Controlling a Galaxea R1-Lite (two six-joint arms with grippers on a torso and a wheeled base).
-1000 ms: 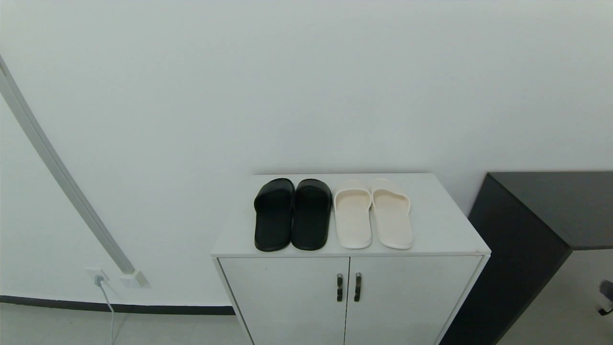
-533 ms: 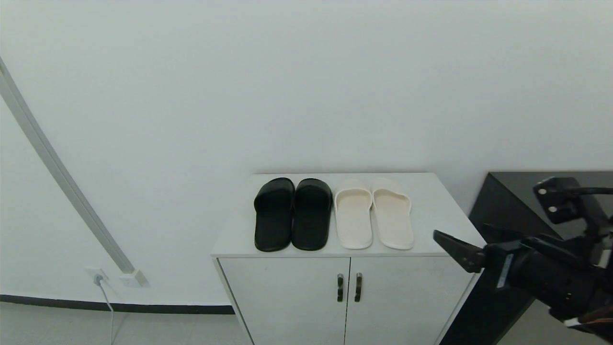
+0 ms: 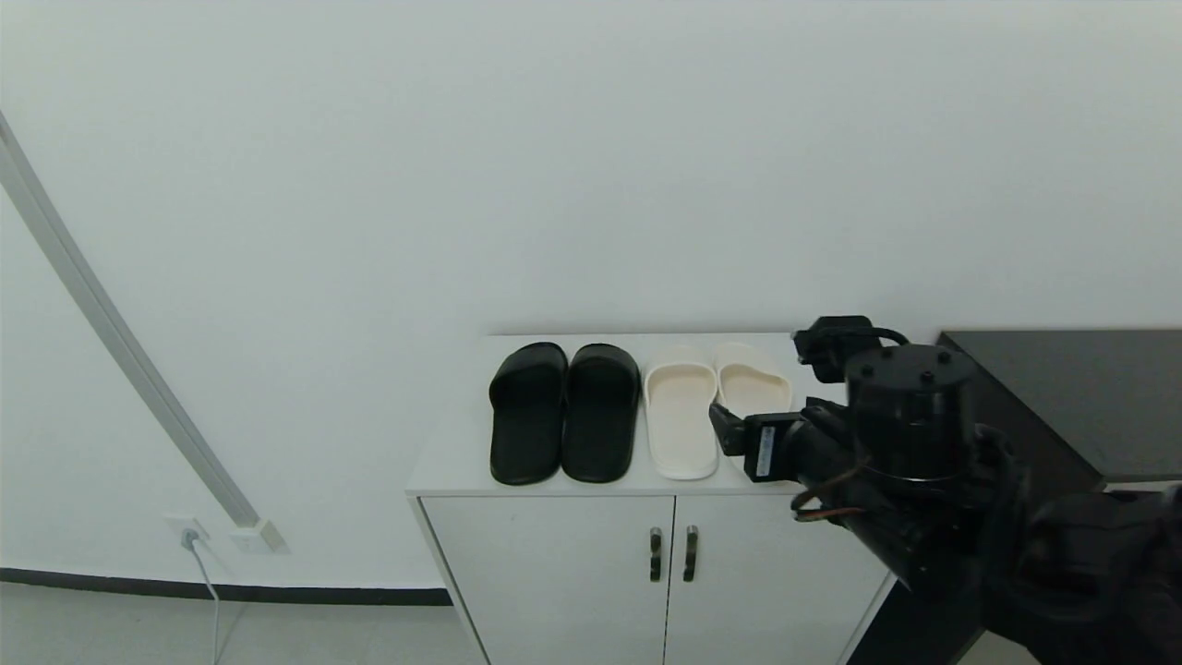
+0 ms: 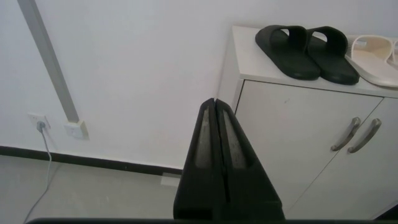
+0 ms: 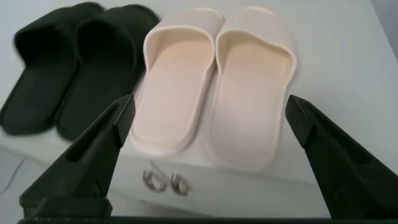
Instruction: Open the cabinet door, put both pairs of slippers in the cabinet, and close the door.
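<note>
Head view: the black right claw (image 3: 725, 427) has swung in from the right edge and now hangs over the pair of cream ribbed rubber slippers (image 3: 681, 420) on the white two-door cabinet (image 3: 554, 573). Its fingers are spread wide, with the cream pair just beneath them and the pair of black rubber slides (image 3: 563, 416) beyond, to its left. The left claw (image 4: 215, 107) is pressed together, low beside the cabinet. The doors are closed and their metal handles (image 3: 671, 552) untouched
</note>
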